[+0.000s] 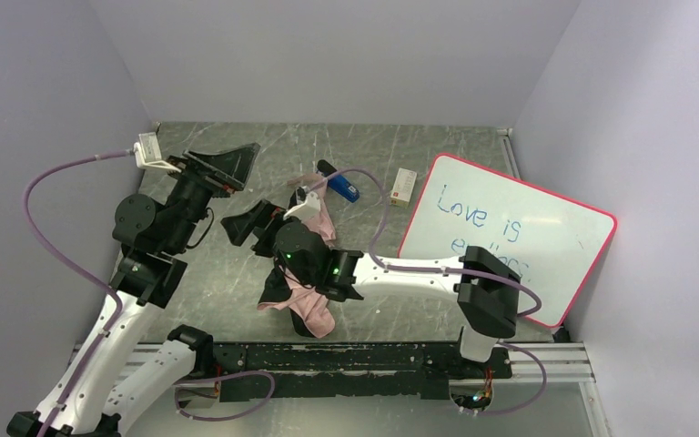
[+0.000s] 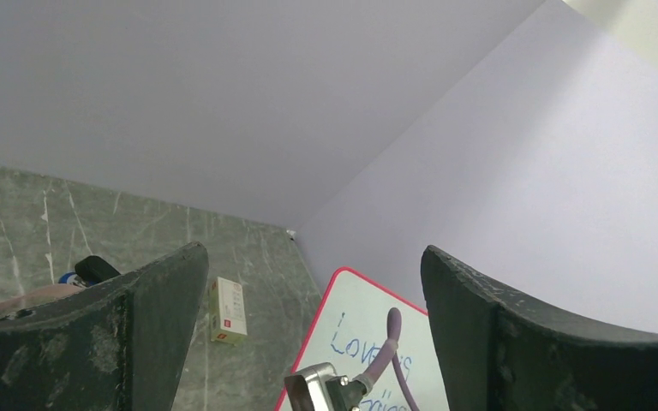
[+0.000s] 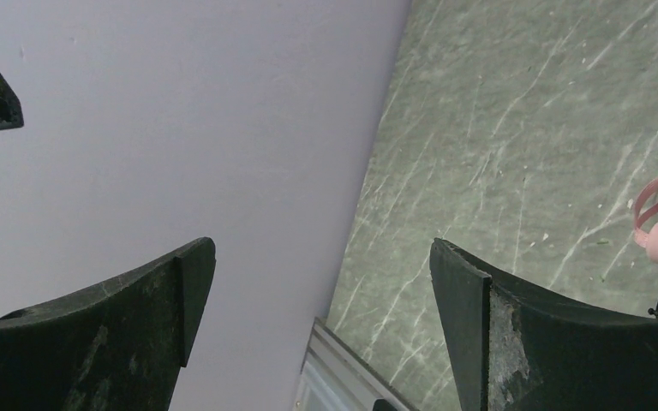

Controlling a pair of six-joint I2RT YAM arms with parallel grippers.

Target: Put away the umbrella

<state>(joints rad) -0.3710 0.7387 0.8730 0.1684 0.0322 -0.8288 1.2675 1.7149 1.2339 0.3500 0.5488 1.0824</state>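
The grey-green marble-look table (image 1: 419, 155) is boxed in by pale lilac walls on three sides. A white dry-erase board with a red frame (image 1: 510, 228) is propped against the right wall, with "Love is" scrawled on it in blue.

The left gripper (image 1: 237, 168) is held up over the back-left part of the table. Its jaws are spread wide with nothing between them, and past them wall, table and a corner of the board can be seen from its wrist camera (image 2: 313, 257). The right gripper (image 1: 248, 226) is stretched across the middle, pointed left. It's also gaping and empty, with just bare table and wall framed between its fingers (image 3: 321, 248).

The compact folding umbrella, pale pink outside and black inside (image 1: 312, 309), is lying crumpled on the table near the middle, partly hidden under the right arm's wrist. It isn't gripped by anything. Its pink strap (image 3: 655, 201) and handle can be spotted at the right edge of the right wrist view.

A small white cardboard box (image 1: 404, 187) is parked just left of the board. A small blue-and-black stapler (image 1: 339, 182) is lying just behind the umbrella.
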